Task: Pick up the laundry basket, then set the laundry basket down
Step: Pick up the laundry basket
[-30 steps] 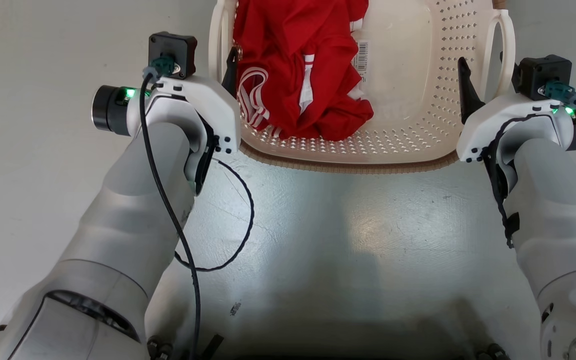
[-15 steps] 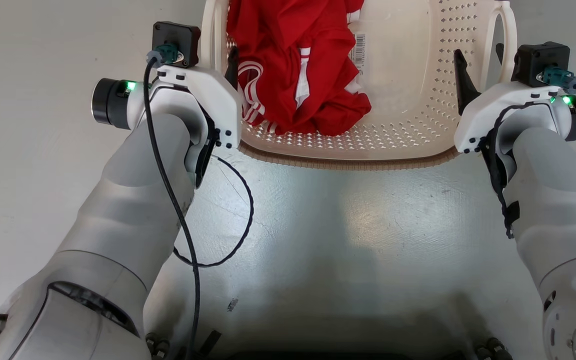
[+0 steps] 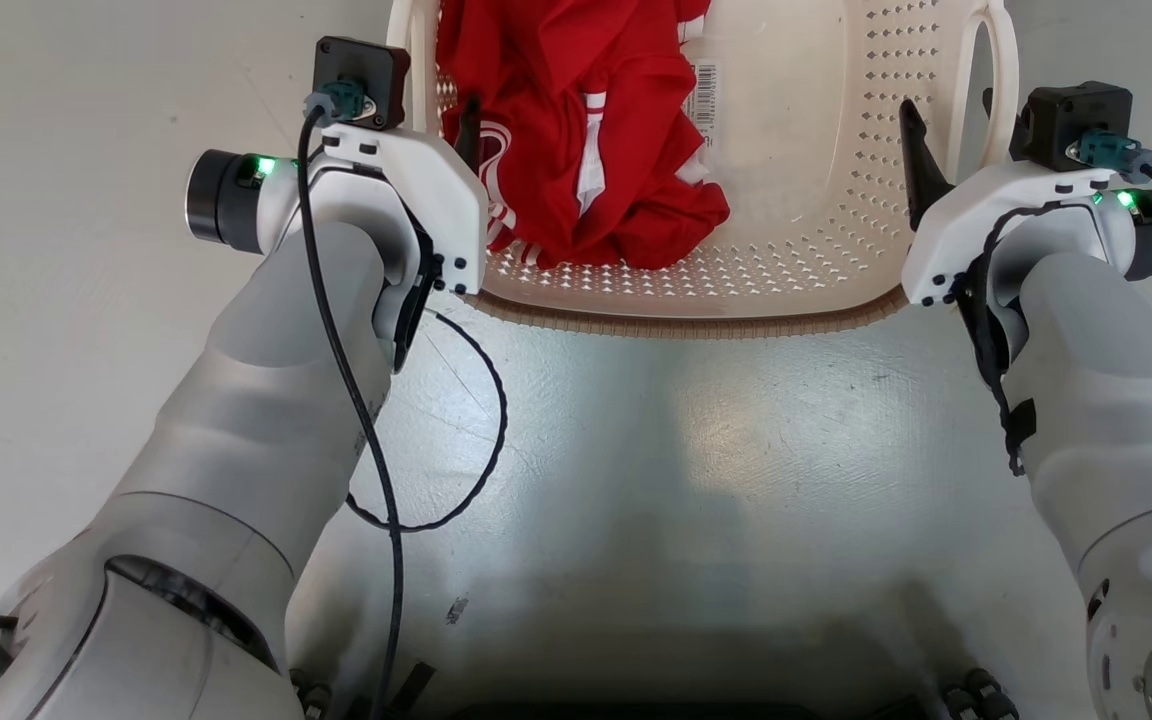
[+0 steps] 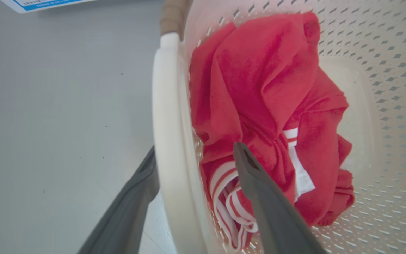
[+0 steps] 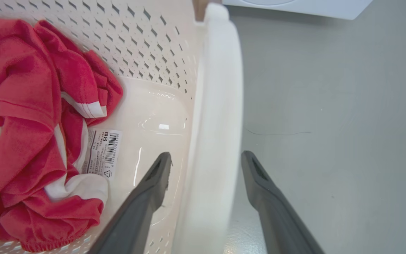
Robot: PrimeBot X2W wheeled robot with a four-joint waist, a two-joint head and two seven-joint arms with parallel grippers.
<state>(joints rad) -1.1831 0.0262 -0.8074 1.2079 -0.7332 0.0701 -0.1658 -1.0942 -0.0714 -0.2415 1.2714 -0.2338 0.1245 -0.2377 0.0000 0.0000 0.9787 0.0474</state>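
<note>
The laundry basket (image 3: 816,260) stands on the floor ahead, cream perforated plastic with a brown rim (image 3: 686,326), and a red garment (image 3: 576,120) lies in its left half. My left gripper (image 3: 436,110) is open astride the left white handle (image 4: 169,141), one finger outside and one inside against the garment (image 4: 259,88). My right gripper (image 3: 954,115) is open astride the right handle (image 5: 217,123), with a small gap at the inner finger. A barcode sticker (image 5: 100,151) shows on the basket's bottom.
Grey floor (image 3: 696,480) lies between me and the basket. A black cable (image 3: 481,450) loops off my left forearm. A white appliance edge (image 5: 294,5) is beyond the right handle, and a white panel with blue print (image 4: 44,3) lies beyond the left one.
Both grippers have stayed almost still at the basket's handles. The basket sits a little higher in the head view, and the picture has shifted slightly.
</note>
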